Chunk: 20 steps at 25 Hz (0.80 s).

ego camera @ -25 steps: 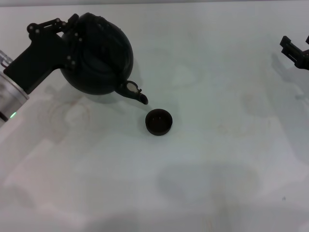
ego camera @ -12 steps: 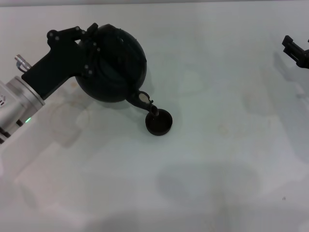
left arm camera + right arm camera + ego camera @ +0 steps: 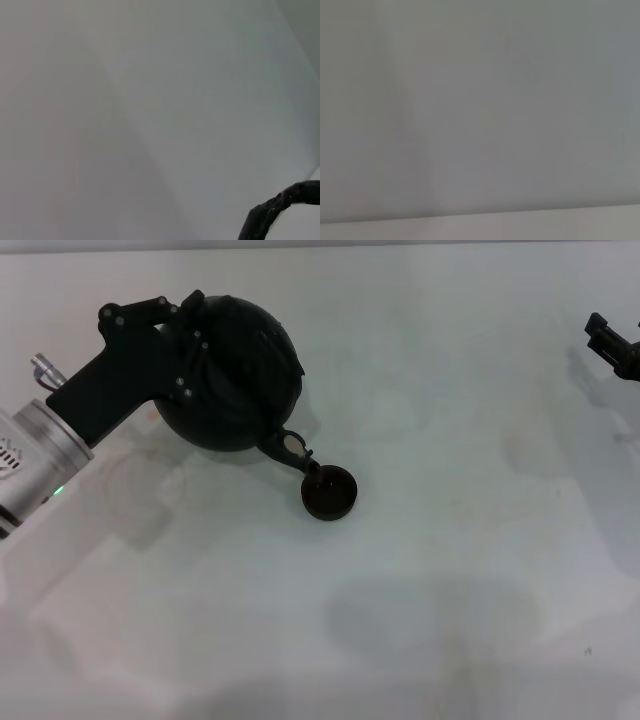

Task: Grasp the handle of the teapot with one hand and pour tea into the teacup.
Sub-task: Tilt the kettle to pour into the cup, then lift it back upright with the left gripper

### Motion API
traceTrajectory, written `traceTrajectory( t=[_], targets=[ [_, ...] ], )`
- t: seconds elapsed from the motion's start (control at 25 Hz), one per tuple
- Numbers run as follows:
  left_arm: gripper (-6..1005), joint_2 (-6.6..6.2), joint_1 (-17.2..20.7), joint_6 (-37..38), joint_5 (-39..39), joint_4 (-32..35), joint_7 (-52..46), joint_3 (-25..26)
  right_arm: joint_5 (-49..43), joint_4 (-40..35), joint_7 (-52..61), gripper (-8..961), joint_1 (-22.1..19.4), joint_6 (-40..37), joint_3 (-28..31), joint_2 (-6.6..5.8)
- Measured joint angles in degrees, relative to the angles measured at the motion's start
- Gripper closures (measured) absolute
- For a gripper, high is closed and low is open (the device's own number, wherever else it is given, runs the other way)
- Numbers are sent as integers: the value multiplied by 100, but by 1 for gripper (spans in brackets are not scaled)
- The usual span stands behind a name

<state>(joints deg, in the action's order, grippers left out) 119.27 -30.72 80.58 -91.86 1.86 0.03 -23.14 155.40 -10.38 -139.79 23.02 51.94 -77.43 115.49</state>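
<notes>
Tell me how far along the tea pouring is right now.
Done: the left gripper has the teapot by its handle. In hand: the pot is tipped, spout at the rim of the teacup; no stream of tea shows. Left: finishing the pour and setting the pot down. The right gripper is parked at the far right.

Left arm with silver cylindrical wrist segment, small green indicator light, matte black angular gripper housing with visible screw heads, right gripper black, bracket-shaped
</notes>
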Motion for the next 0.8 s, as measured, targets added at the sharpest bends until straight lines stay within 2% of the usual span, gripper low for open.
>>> traceTrajectory(
  t=[0.8],
  targets=[
    [880, 0, -147, -140, -69, -2, 129, -126, -1, 1, 15, 123, 1, -18, 62, 8]
  ],
)
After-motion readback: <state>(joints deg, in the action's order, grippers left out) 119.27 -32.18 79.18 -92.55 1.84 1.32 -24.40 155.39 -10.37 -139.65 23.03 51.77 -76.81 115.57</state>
